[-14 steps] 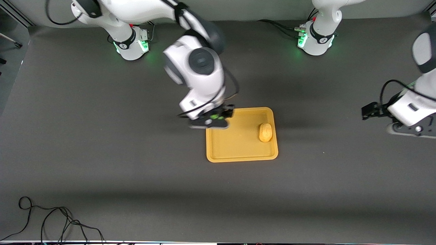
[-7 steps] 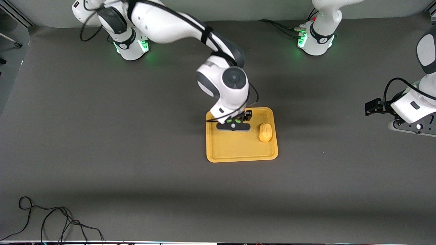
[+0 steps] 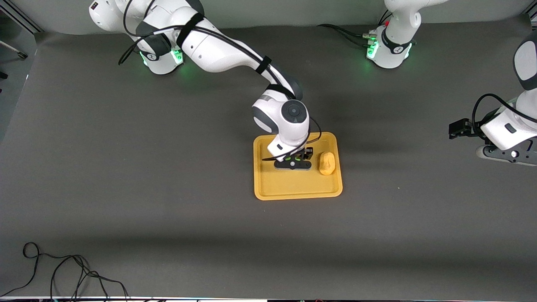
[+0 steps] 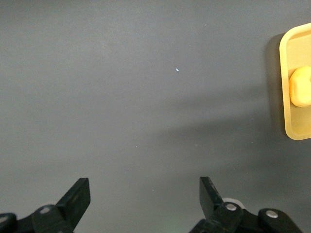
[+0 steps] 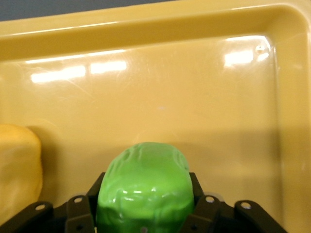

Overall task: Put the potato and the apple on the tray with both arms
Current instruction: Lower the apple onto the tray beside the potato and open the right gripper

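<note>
Now the right tool (image 3: 293,162) — pinching the apple (image 5: 143,187) — has moved in over the tray (image 3: 293,188), just beside the potato (image 3: 327,163) lying there. Left tool (image 4: 143,204) waits, spread, over bare surface (image 3: 126,167).

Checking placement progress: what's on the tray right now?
The potato lies on the tray. The right gripper holds the apple over it; contact underneath is hidden.
</note>
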